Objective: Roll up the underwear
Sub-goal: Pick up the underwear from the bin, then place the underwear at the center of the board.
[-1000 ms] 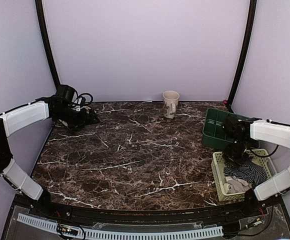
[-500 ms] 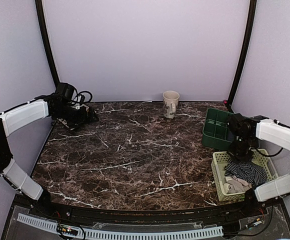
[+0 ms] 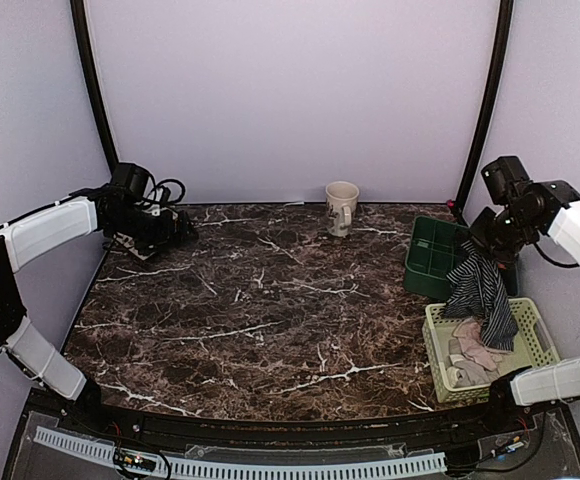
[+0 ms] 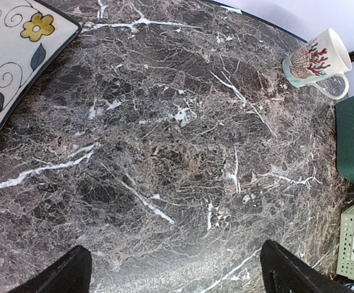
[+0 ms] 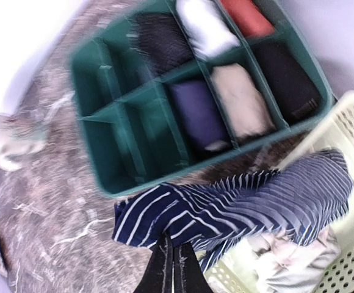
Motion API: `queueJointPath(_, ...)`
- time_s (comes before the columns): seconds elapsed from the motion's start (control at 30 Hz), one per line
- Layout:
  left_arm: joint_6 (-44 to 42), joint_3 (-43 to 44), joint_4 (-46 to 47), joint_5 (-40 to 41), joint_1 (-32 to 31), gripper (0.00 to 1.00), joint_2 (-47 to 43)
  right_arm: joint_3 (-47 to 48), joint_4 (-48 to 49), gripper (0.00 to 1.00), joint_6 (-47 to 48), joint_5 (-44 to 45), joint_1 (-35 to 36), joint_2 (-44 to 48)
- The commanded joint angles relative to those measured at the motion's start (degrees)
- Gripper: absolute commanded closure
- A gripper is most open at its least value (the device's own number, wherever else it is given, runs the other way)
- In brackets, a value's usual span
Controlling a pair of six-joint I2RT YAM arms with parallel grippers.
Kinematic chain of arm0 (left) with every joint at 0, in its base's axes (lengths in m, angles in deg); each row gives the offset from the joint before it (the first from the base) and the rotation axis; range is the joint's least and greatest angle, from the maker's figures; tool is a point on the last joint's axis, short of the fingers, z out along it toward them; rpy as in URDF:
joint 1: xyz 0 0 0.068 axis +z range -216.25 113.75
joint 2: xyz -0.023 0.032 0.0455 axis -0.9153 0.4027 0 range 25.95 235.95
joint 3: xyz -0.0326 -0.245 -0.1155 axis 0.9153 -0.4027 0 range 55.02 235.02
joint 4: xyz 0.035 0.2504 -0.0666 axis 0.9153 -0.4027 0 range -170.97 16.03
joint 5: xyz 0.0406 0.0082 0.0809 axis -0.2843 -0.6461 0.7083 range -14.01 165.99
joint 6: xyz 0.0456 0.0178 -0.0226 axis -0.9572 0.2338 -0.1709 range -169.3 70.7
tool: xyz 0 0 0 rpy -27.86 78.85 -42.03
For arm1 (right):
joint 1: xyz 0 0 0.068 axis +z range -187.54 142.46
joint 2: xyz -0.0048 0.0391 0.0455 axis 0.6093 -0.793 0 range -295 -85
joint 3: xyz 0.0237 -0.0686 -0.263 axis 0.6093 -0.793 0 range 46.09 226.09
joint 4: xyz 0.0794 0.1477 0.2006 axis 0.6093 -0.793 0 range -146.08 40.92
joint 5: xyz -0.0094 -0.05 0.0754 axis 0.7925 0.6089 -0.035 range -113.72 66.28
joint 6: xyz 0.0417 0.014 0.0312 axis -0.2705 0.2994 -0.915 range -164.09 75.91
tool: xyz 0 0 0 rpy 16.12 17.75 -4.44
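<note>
Here, two robot arms with white shells reach over a dark, marble-patterned desk (image 3: 270,300). The right gripper (image 3: 487,252) is raised above the desk's right side, its jaws clamped together on the navy striped underwear (image 3: 480,295). The garment hangs down limp from the jaws, and its lower end dangles over a pale basket (image 3: 434,345) near the front right corner. In the right wrist view the thin black jaws of that gripper (image 5: 172,259) pinch one edge of the striped cloth (image 5: 238,201). The pink underwear (image 3: 473,348) lies crumpled inside the basket, beneath the hanging garment. Just behind the basket sits a green tray (image 3: 428,258); its compartments hold rolled pieces of cloth in red, white, beige and dark colours. A beige mug (image 3: 342,207) stands upright at the back centre of the desk. The left gripper (image 3: 175,228) sits low at the back left corner, well apart from everything else, its jaws spread wide and holding nothing.
</note>
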Motion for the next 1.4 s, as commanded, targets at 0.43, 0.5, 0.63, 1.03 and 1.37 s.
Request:
queueJointPath(0.43,4.5,0.7,2.6,-4.5,3.2,0.01,-3.2,23.2,28.8,1.0,16.3,-23.1,18.0,-11.8)
queueJointPath(0.5,4.7,0.4,2.6,-4.7,3.7,0.01,-3.9,25.1,32.3,1.0,15.5,-24.7,21.2,-15.5)
queueJointPath(0.63,5.0,-0.1,2.4,-4.6,4.6,0.01,-5.1,30.9,37.8,1.0,14.9,-27.3,27.8,-24.6)
queueJointPath(1.03,3.8,-2.5,1.2,-4.4,6.2,0.01,-9.2,27.4,47.7,1.0,16.9,-32.5,31.4,-31.9)
queueJointPath(1.37,-2.2,-6.4,-1.0,-9.0,6.2,0.01,-10.2,-6.3,40.9,0.13,23.5,-32.1,28.2,-18.6)
